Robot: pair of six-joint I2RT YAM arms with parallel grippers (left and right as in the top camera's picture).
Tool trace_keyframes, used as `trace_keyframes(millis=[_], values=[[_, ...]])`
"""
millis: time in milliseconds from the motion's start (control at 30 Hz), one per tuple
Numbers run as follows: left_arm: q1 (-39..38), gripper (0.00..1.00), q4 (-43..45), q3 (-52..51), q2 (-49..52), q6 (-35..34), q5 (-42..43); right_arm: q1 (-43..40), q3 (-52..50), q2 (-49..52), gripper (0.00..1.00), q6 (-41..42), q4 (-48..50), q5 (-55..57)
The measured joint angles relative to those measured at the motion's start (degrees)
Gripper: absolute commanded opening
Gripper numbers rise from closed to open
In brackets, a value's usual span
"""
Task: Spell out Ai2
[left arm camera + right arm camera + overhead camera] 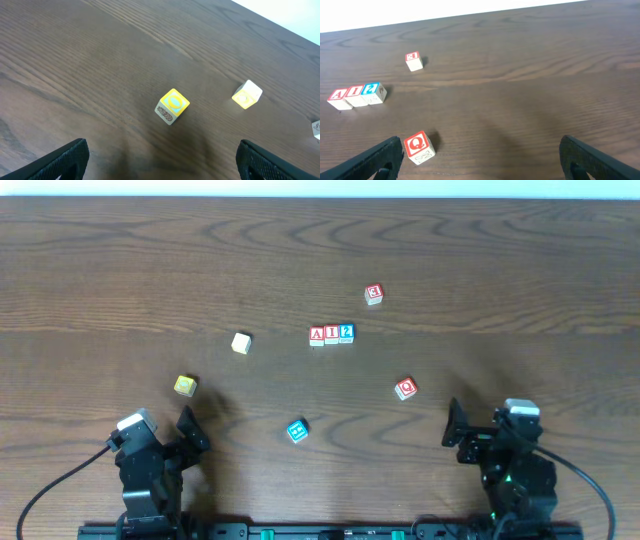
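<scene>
Three blocks stand touching in a row mid-table: a red A block [317,335], a red I block [331,334] and a blue 2 block [346,333]. They also show in the right wrist view, A [338,97], I [355,94], 2 [373,92]. My left gripper [187,432] is open and empty near the front left edge. My right gripper [456,430] is open and empty near the front right edge. Both are far from the row.
Loose blocks lie around: a red Q block [405,388] [417,146], a red block [374,294] behind the row, a blue block [297,431] in front, a yellow block [185,386] [172,105], and a pale block [241,342] [246,94].
</scene>
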Motion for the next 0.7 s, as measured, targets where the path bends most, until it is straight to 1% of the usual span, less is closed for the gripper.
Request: trace_keyframes(millis=[233,700], values=[[0.00,0.95,-0.02,0.00,0.00,0.00,0.00,-0.02,-2.71,-1.70,0.99,0.00,0.02,-0.46],[0.00,0.95,-0.02,0.00,0.00,0.00,0.00,-0.02,-2.80,-1.70,0.99,0.00,0.07,-1.05]])
